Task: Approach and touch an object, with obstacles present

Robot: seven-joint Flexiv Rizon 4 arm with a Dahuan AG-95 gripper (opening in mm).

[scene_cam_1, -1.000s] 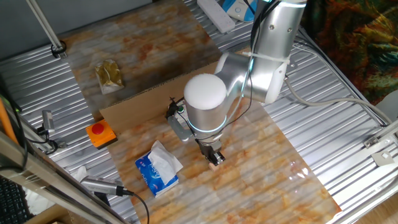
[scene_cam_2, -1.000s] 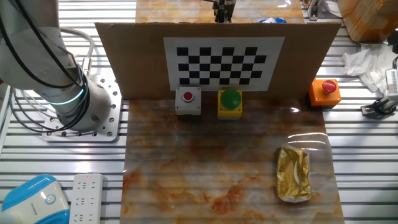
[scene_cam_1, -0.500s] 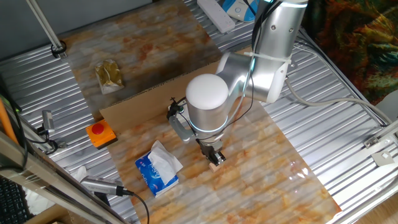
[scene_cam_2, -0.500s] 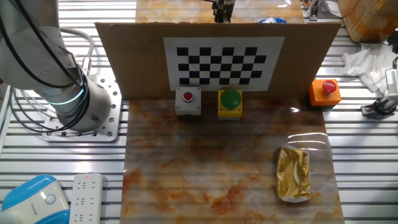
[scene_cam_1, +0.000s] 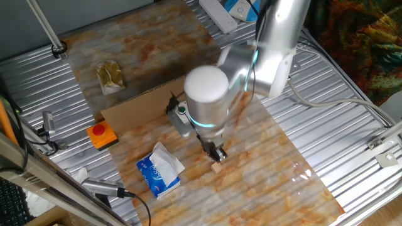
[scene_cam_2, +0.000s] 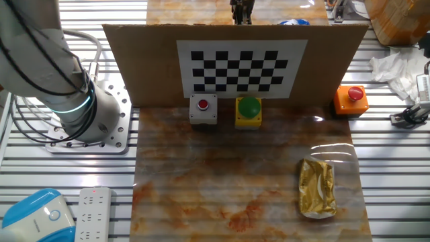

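Since half a second ago the silver robot arm [scene_cam_1: 207,94] has lifted, blurred, raising its gripper [scene_cam_1: 218,152] just off the small pale wooden block [scene_cam_1: 217,167], which lies on the marbled orange desk [scene_cam_1: 264,157] beside the blue tissue pack [scene_cam_1: 160,169]; whether the fingers are apart cannot be told.

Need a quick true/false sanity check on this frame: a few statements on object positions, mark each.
1. The cardboard wall stands upright with a checkerboard on it. True.
2. The green button sits left of the grey box with the red button in the checkerboard-side view. False: it sits to its right.
3. The tissue pack lies on the same side of the wall as the tool. True.
4. The gold packet is in the tool. False: it lies alone on the table, on the checkerboard side of the wall.
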